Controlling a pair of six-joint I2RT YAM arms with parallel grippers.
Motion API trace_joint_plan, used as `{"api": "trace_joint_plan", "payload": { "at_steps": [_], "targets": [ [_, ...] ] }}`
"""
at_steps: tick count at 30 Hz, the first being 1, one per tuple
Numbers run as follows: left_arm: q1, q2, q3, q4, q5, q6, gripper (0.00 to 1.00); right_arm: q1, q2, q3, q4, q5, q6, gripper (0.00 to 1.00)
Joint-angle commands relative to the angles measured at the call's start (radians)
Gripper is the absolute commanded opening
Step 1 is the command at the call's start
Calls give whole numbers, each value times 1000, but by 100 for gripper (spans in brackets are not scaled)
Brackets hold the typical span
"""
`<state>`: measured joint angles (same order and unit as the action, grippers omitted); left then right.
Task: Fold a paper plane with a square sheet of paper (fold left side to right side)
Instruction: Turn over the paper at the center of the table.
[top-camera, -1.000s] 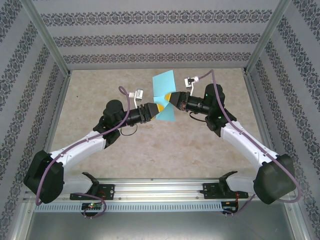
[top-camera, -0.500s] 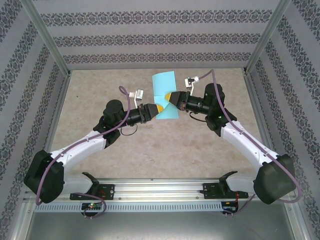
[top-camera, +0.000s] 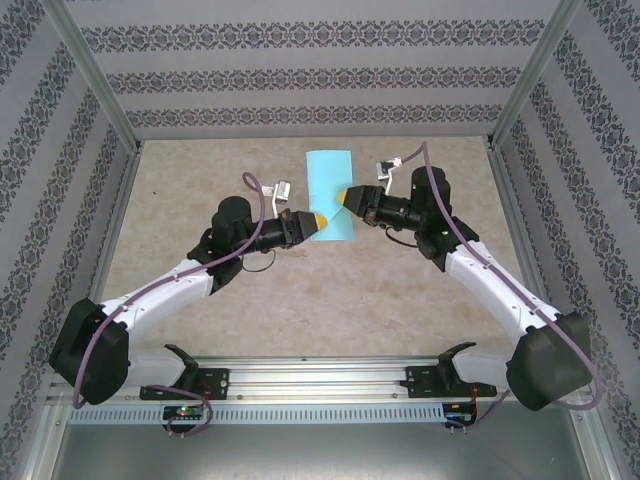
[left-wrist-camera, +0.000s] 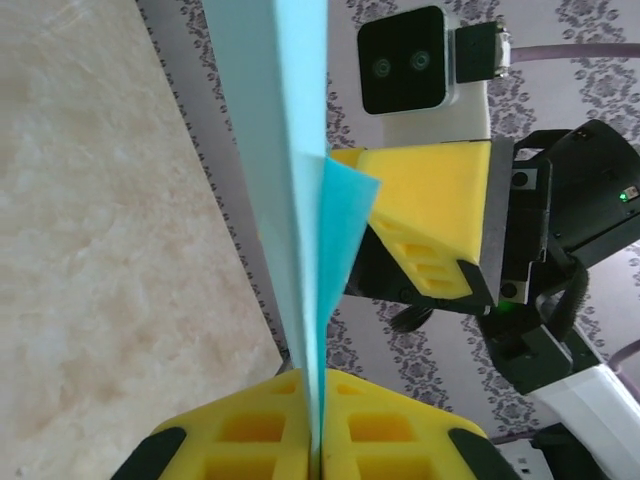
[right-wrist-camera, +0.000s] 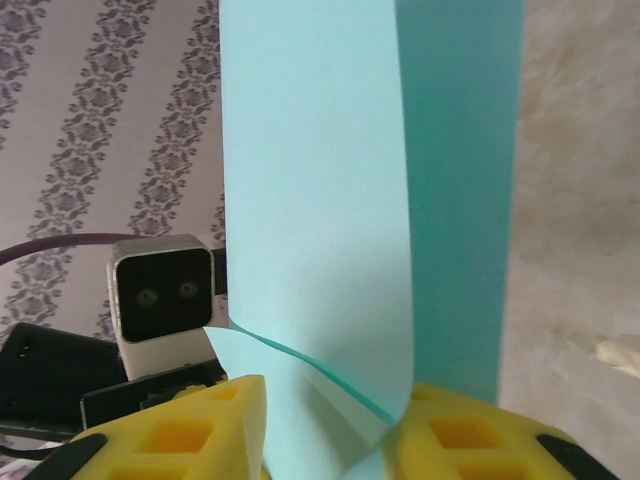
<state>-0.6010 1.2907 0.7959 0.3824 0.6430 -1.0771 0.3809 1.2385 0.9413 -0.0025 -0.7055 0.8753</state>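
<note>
While the left gripper (left-wrist-camera: 314, 410) is pinching the near end of the square sheet of paper (top-camera: 330, 175) tight, I'm seeing that sheet doubled over into a narrow strip, reaching toward the middle of the table's (top-camera: 200, 200) far edge. The right gripper (right-wrist-camera: 325, 420) is sitting with fingers apart around the loose fold, not squeezing. I'm guessing the left-to-right fold is nearly there but needs creasing, with the nose and wings waiting.

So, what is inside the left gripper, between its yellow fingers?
The left gripper is shut on the folded square sheet of paper. The pinched strip itself is visible between the fingers.
</note>
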Motion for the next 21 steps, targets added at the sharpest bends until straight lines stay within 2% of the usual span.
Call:
{"api": "trace_joint_plan", "payload": {
  "at_steps": [1, 4, 9, 15, 18, 21],
  "targets": [
    [-21, -11, 55, -214, -57, 157, 9, -33, -47, 29, -148, 62, -108, 39],
    [-47, -15, 111, -475, -185, 312, 10, -69, -71, 37, -295, 139, -189, 43],
    [-123, 24, 225, -873, -495, 495, 5, -97, -104, 77, -584, 414, -357, 52],
    [-245, 133, 380, -1215, -880, 504, 2, -140, -144, 15, -665, 584, -399, 60],
    [-295, 243, 481, -1388, -1036, 465, 2, -163, -166, -31, -646, 587, -399, 68],
    [-336, 373, 586, -1530, -1130, 417, 2, -183, -186, -71, -626, 568, -405, 79]
  ]
}}
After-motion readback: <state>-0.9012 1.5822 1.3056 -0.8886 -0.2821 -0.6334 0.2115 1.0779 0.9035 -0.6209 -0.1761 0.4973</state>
